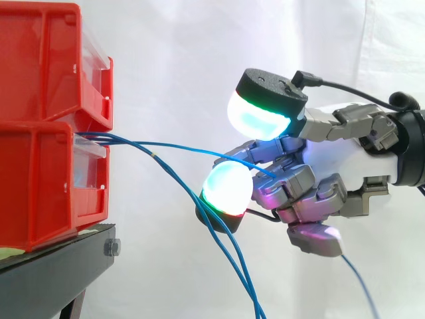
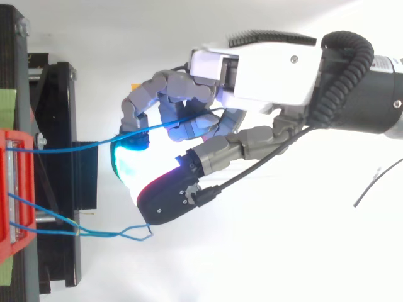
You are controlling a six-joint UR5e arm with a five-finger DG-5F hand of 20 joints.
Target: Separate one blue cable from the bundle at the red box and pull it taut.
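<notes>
We see the robot hand [image 1: 345,166] curled tight round one blue cable [image 2: 69,148], stretched from the lower red bin [image 1: 40,186]; other blue cables [image 1: 229,256] sag below.

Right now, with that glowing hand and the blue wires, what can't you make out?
- Cable starts: in the side view they vanish into the gap between the red bins; the bin walls hide them.
- Loose cables: cut off by the side view's bottom edge.
- The blue cable inside the hand: curled fingers cover its path in both views, so whether the strand hanging below the hand is its tail is unclear.
</notes>
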